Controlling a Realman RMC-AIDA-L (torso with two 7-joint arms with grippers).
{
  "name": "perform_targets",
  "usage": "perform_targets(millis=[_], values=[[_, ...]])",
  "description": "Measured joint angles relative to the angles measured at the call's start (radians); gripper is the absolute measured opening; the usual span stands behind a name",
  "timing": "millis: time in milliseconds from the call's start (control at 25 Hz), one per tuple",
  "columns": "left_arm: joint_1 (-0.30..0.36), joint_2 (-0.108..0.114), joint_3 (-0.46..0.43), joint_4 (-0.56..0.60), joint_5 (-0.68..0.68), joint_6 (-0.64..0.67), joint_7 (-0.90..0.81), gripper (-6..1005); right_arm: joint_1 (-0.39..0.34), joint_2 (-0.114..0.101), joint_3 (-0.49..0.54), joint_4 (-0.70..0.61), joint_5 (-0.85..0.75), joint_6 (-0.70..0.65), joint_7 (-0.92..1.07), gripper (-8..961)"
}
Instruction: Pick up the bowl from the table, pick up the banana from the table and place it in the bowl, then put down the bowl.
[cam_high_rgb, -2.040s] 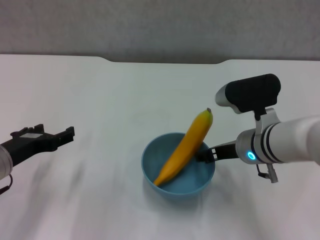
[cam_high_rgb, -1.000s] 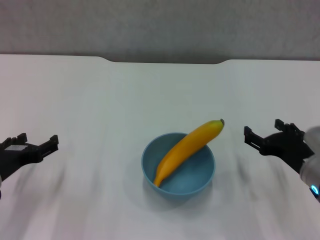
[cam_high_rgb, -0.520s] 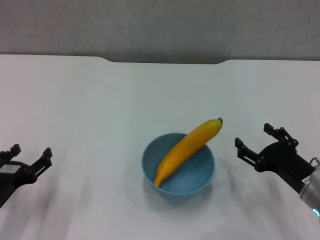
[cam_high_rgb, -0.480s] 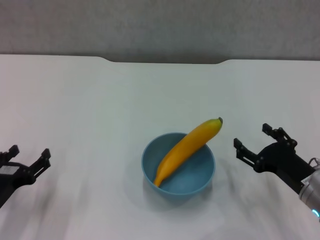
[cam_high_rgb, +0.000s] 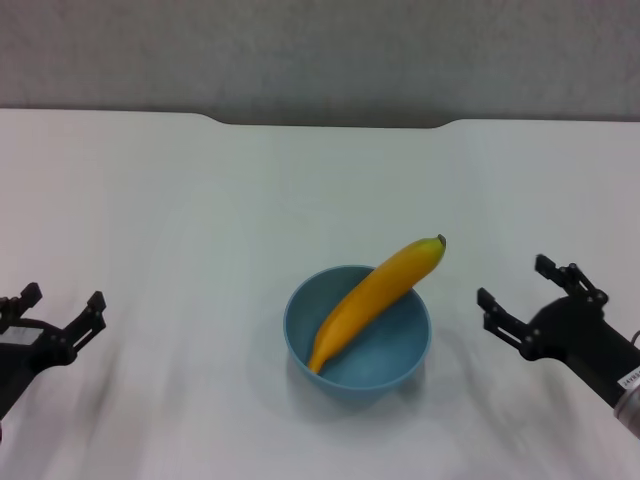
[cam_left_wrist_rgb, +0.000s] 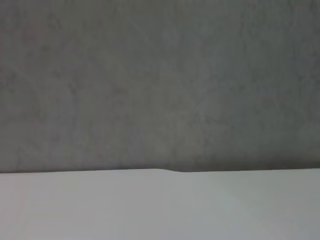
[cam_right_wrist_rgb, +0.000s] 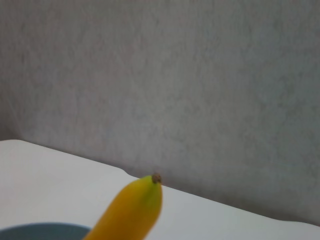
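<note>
The light-blue bowl (cam_high_rgb: 357, 335) stands on the white table (cam_high_rgb: 250, 200) in the head view, near the front middle. The yellow-orange banana (cam_high_rgb: 375, 297) lies slanted in it, its dark stem tip over the far right rim. My right gripper (cam_high_rgb: 515, 295) is open and empty, to the right of the bowl and apart from it. My left gripper (cam_high_rgb: 60, 312) is open and empty at the far left front. The right wrist view shows the banana's tip (cam_right_wrist_rgb: 132, 207) and a sliver of the bowl's rim (cam_right_wrist_rgb: 40, 231).
The table's far edge has a shallow notch (cam_high_rgb: 330, 123), with a grey wall behind. The left wrist view shows only the table (cam_left_wrist_rgb: 150, 205) and the wall.
My right gripper let go of the bowl and drew back to the right and up. The banana settled lower in the bowl. My left gripper withdrew to the left front.
</note>
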Motion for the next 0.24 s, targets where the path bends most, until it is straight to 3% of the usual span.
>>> perform_targets(millis=[240], values=[[-0.019,0.007,0.012,-0.002,-0.006,-0.097,0.011,908,-0.02,-0.001,-0.004,-0.061,0.136,0.122,-0.01,907]])
